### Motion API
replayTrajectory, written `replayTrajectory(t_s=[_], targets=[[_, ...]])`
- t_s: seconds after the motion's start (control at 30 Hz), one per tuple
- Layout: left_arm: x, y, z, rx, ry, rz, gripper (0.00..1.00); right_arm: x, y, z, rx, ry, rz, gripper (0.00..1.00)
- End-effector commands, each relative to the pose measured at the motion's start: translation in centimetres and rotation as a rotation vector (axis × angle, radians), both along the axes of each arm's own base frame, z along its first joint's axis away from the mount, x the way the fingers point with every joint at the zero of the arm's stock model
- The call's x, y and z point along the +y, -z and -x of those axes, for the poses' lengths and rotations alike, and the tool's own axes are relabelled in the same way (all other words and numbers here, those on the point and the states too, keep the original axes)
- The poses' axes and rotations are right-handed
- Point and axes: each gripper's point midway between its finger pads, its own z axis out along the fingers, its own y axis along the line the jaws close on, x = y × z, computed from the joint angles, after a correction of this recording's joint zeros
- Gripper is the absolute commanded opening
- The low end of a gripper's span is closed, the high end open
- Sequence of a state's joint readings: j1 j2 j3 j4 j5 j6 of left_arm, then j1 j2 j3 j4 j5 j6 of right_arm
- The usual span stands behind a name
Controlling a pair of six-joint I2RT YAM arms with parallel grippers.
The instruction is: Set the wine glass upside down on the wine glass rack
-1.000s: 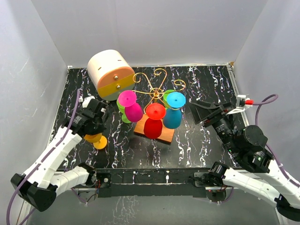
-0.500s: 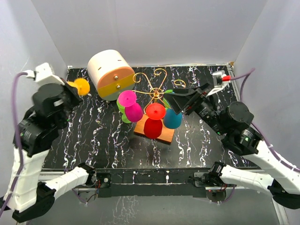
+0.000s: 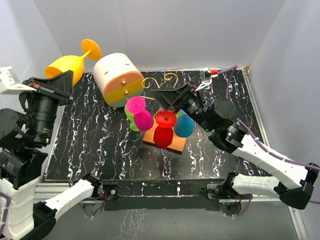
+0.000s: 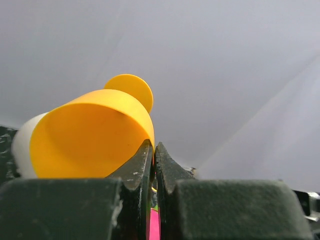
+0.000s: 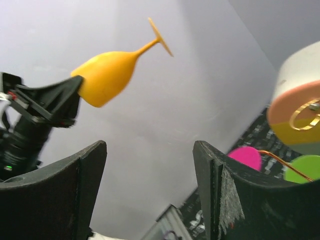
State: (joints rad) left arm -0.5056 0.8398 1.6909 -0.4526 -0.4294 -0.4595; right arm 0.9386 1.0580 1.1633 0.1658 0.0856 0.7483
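Observation:
My left gripper [image 3: 69, 75] is raised high at the back left, shut on the rim of a yellow-orange wine glass [image 3: 67, 66]. The glass lies tilted, its foot [image 3: 91, 49] pointing up toward the back wall. In the left wrist view the bowl [image 4: 90, 135] fills the left side, its rim pinched between my fingers [image 4: 142, 160]. The wine glass rack [image 3: 161, 82], gold wire on an orange base [image 3: 175, 144], stands mid-table. My right gripper [image 3: 162, 100] hovers open over the rack, nothing between its jaws [image 5: 150, 150]; it sees the yellow glass [image 5: 107, 75] from afar.
Magenta [image 3: 139, 114], red [image 3: 164, 127], blue [image 3: 185, 122] and green [image 3: 133, 125] glasses hang upside down on the rack. A cream-and-orange drum box [image 3: 117, 79] stands behind it at the back left. Grey walls close in the black marbled table [image 3: 100, 145].
My left arm has lifted the yellow glass from low over the table's left side to high at the back left. My right arm has swung left over the rack, jaws slightly wider.

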Motion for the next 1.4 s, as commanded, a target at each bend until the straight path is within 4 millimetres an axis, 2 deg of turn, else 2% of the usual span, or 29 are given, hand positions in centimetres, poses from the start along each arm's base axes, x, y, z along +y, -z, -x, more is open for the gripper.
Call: replayTrajectory(t_s=[0.0, 0.13, 0.2, 0.27, 0.4, 0.57, 0.67, 0.87, 1.03, 1.27, 1.37], targets=[[-4.4, -2.8, -0.3, -0.101, 0.211, 0.058, 0.00, 0.9, -5.1, 1.1, -0.011, -0.120, -0.268, 0.67], [-7.3, -4.2, -0.1, -0.149, 0.362, 0.085, 0.00, 1.6, -6.7, 0.2, 0.015, -0.124, -0.343, 0.66], [-8.6, -4.6, -0.1, -0.174, 0.429, 0.109, 0.00, 1.3, -7.4, -0.7, 0.061, -0.103, -0.414, 0.61], [-9.3, -4.6, -0.3, -0.191, 0.460, 0.127, 0.00, 1.0, -8.0, -1.6, 0.100, -0.077, -0.479, 0.54], [-10.2, -4.5, -0.8, -0.193, 0.493, 0.138, 0.00, 0.4, -10.2, -2.1, 0.093, -0.067, -0.565, 0.53], [-12.1, -4.8, 0.3, -0.228, 0.624, 0.149, 0.00, 0.0, -9.5, -4.2, 0.208, -0.001, -0.658, 0.55], [-13.1, -4.9, 0.8, -0.233, 0.688, 0.148, 0.00, 0.1, -9.4, -4.7, 0.234, 0.006, -0.683, 0.54], [-13.8, -4.9, 1.7, -0.249, 0.756, 0.149, 0.00, 0.3, -10.6, -4.7, 0.217, -0.019, -0.711, 0.54], [-14.0, -4.3, 1.5, -0.231, 0.762, 0.151, 0.00, -0.2, -11.4, -4.1, 0.170, -0.044, -0.763, 0.54], [-13.8, -4.3, 1.5, -0.233, 0.747, 0.151, 0.00, -1.5, -11.6, -3.5, 0.127, -0.040, -0.807, 0.54], [-13.8, -4.4, 1.6, -0.240, 0.753, 0.153, 0.00, -1.3, -11.4, -3.9, 0.147, -0.033, -0.807, 0.53]])
